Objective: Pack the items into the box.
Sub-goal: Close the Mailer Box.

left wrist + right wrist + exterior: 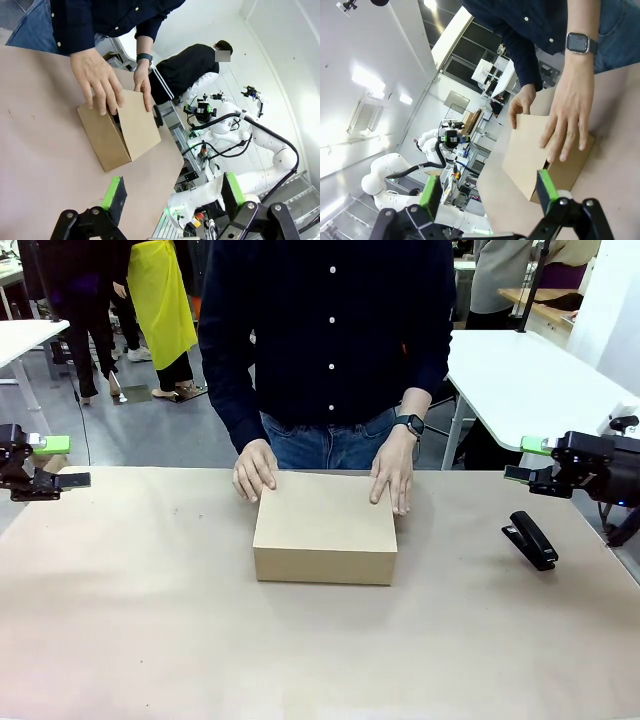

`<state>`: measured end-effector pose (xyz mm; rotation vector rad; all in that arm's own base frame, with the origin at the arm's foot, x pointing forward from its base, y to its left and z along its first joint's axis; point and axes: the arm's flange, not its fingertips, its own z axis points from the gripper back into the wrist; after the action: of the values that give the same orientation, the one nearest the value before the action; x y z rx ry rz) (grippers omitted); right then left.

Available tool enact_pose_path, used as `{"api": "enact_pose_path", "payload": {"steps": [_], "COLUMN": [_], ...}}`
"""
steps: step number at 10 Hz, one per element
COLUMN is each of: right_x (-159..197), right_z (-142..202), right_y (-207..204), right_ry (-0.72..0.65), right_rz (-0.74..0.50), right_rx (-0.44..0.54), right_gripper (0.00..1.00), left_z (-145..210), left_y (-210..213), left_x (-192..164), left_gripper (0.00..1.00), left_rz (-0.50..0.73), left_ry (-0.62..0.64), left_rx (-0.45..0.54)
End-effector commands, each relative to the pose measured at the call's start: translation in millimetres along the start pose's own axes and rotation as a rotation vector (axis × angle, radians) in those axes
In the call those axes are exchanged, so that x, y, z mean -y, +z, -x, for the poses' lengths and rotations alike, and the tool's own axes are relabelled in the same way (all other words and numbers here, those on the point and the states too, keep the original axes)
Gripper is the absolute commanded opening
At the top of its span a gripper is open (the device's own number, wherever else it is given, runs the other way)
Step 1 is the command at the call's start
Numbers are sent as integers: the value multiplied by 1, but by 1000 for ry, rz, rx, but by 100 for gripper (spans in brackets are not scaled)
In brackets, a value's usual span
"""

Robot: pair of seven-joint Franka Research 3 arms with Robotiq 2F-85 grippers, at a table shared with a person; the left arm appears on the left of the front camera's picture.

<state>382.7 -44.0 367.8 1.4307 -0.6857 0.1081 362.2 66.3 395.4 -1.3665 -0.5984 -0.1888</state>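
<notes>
The brown cardboard box (pixel 325 530) sits mid-table with its flap lid down. The person's hands (pixel 255 470) (pixel 393 475) rest flat on the lid's far edge. In the wrist views the box (pixel 117 132) (pixel 540 160) shows a thin dark gap under the lid by the person's fingers. The grey pouch and the yellow-and-black knife are hidden or out of view. My left gripper (pixel 58 462) (pixel 172 192) hovers open at the table's far left, holding nothing. Far from the box at the right edge, my right gripper (pixel 528 460) (pixel 487 190) is open and holds nothing.
A black stapler (pixel 530 538) lies on the brown paper cover just below my right gripper. The person stands at the far edge behind the box. A white table (pixel 530 370) stands beyond at the back right.
</notes>
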Motion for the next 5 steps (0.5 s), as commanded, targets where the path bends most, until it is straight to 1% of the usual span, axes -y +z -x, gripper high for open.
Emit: {"api": "enact_pose_path", "payload": {"steps": [1,5], "right_x": [-2,-2], "right_z": [-1,-1], "right_y": [-1,-1], "right_ry": [5,5], "right_rz": [-9,-9], "right_rx": [3,3], "right_gripper": [100,100], "left_z": [-1,-1], "left_y": [2,2], "left_x": [2,2], "left_gripper": [100,100], "left_rz": [-4,-4], "left_ry": [-22,-22], "left_rx": [3,3]}}
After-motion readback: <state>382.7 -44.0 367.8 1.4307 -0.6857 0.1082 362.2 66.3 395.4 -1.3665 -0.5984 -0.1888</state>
